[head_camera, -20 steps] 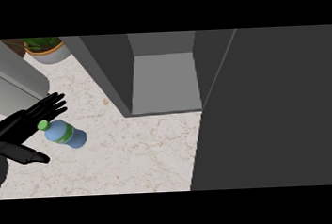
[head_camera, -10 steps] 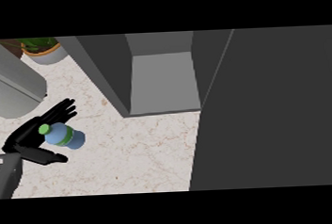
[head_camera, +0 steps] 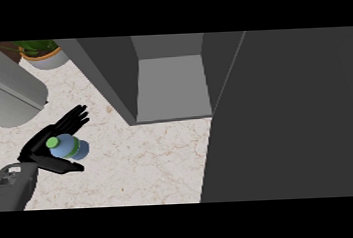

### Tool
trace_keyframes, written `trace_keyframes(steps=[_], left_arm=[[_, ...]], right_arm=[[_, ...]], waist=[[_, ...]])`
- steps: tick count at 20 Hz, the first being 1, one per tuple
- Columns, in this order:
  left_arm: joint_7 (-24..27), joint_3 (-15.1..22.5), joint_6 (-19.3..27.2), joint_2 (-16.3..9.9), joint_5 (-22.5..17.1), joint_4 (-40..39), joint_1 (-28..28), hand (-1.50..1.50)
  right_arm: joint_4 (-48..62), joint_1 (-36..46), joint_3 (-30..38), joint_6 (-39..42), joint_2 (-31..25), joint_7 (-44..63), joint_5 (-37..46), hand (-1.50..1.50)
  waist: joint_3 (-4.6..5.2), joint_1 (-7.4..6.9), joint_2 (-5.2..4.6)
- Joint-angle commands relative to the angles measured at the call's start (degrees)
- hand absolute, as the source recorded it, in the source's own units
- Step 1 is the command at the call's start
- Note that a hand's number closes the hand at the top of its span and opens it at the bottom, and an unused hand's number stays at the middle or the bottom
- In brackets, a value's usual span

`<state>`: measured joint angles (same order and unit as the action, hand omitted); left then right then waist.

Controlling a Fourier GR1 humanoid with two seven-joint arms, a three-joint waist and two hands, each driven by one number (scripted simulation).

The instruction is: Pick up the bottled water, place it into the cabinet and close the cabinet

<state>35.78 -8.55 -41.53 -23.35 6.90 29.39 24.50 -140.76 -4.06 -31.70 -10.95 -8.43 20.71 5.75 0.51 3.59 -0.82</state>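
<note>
Head view, looking steeply down on a pale marbled counter [head_camera: 152, 162]: a dark grey cabinet [head_camera: 170, 86] stands open toward the counter's far edge, its light grey interior showing nothing inside, and its door [head_camera: 290, 116] covers the counter's right side. At the far left corner sits a pot [head_camera: 48, 59] holding a green plant [head_camera: 34, 46], beside a large grey rounded object [head_camera: 12, 98] at the left edge. The bottled water [head_camera: 68, 147], a small blue bottle with a green cap, is near the counter's left edge, well apart from the cabinet. The left hand [head_camera: 47, 144] cups it, fingers extended behind the bottle and thumb curled below it. The right hand does not show.
</note>
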Motion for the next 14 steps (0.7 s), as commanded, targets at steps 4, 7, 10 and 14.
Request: trace_keyframes(steps=[4,7,10,14], left_arm=[[11.0,1.0,-9.5,0.1,-1.0,-4.4,1.3,-1.5],[10.0,2.1,-10.0,1.3,-1.3,-5.6,3.6,1.5],[10.9,3.5,-11.9,2.3,-1.5,-5.8,3.3,1.5],[19.0,9.3,-4.8,2.6,3.7,1.8,2.0,1.5]], right_arm=[[-4.0,-0.5,-0.3,-0.8,-1.2,1.6,3.2,-1.5],[-3.9,1.3,0.3,-0.8,-1.4,3.1,2.3,-1.5],[-3.2,1.0,-0.1,-1.7,-0.9,2.4,2.0,-1.5],[-1.7,-0.6,-0.7,-1.6,-2.0,0.4,2.2,-1.5]], waist=[[-0.07,-0.36,0.25],[-0.06,-0.45,0.12],[0.01,-0.16,0.07],[-0.08,-0.79,0.5]])
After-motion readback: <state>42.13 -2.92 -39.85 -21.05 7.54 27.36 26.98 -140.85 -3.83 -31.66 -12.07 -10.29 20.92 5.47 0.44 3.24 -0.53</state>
